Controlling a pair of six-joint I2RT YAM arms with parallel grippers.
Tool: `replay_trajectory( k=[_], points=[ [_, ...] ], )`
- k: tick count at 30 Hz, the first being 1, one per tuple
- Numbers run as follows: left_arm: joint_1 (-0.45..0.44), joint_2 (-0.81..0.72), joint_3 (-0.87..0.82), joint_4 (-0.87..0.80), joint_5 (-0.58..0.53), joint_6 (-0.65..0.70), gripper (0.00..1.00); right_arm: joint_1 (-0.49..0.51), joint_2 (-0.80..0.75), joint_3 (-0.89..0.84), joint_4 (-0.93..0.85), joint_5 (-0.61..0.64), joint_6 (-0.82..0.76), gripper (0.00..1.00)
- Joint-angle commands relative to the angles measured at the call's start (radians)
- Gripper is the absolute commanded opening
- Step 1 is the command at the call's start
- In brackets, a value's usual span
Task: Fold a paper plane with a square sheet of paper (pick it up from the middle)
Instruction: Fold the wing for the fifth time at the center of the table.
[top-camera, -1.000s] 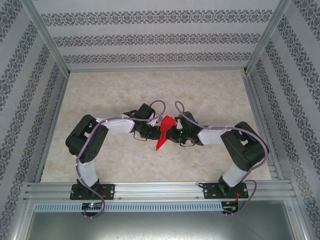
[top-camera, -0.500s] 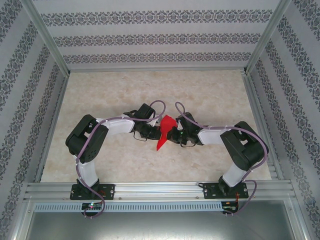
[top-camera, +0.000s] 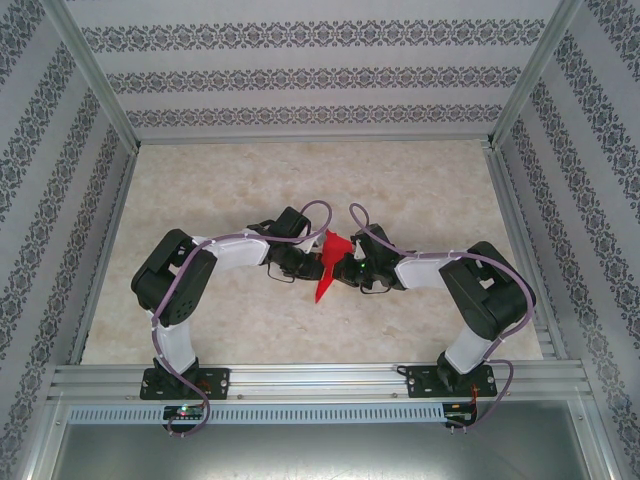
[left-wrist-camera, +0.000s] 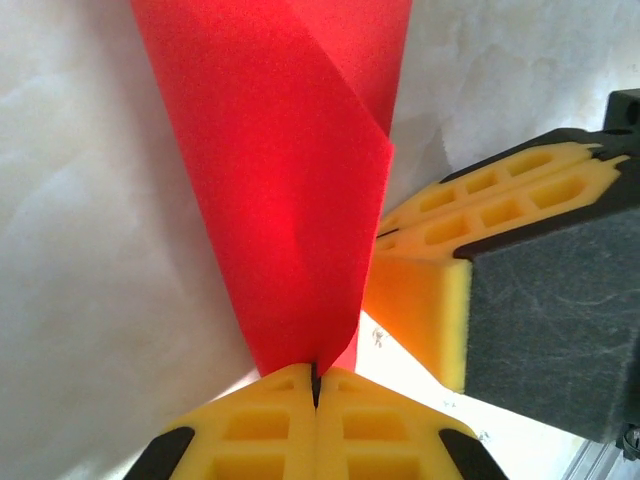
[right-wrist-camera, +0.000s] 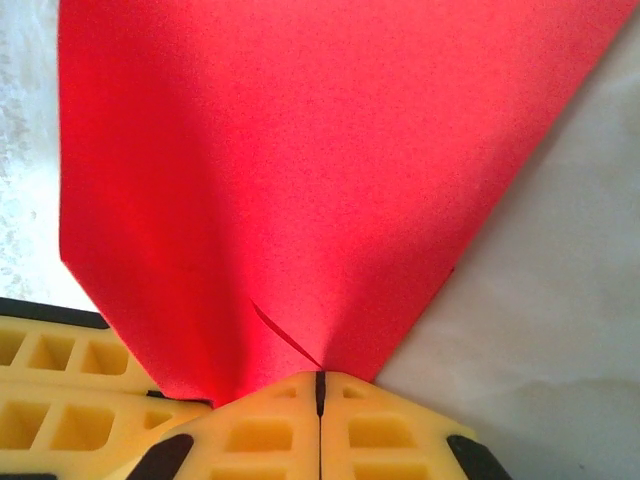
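In the top view, the red paper is found near the middle of the table, between the two arms, with its pointed end turned toward the near edge. It is met by the left gripper and the right gripper from opposite sides. It appears to be lifted off the surface, though this cannot be judged surely from above. Two grips are probably used so that the folded layers are kept pressed together while a crease is worked.

In the left wrist view, the left gripper's yellow tips are clenched with no gap on the paper's narrow end, and the folded strip is seen running away from them. The right gripper's fingers are placed just beside it, against the paper's edge.

In the right wrist view, that gripper is likewise pinched tight on the paper, and a small wrinkle is seen just above the pinch. The left gripper's fingers are seen at the lower left, partly covered by the sheet.
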Motion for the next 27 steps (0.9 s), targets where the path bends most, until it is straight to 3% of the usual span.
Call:
replay_trajectory(
  k=[1,12,27],
  points=[
    [-0.025,0.014,0.034,0.006,0.032,0.040,0.03,-0.004,0.029,-0.002,-0.020,0.009,-0.013,0.06],
    [-0.030,0.056,0.051,-0.015,0.026,0.060,0.04,-0.012,0.017,-0.013,0.005,-0.009,-0.007,0.05],
    [-0.030,0.078,0.058,-0.029,0.040,0.091,0.14,-0.023,-0.018,-0.040,0.042,-0.025,0.007,0.06]
  ],
)
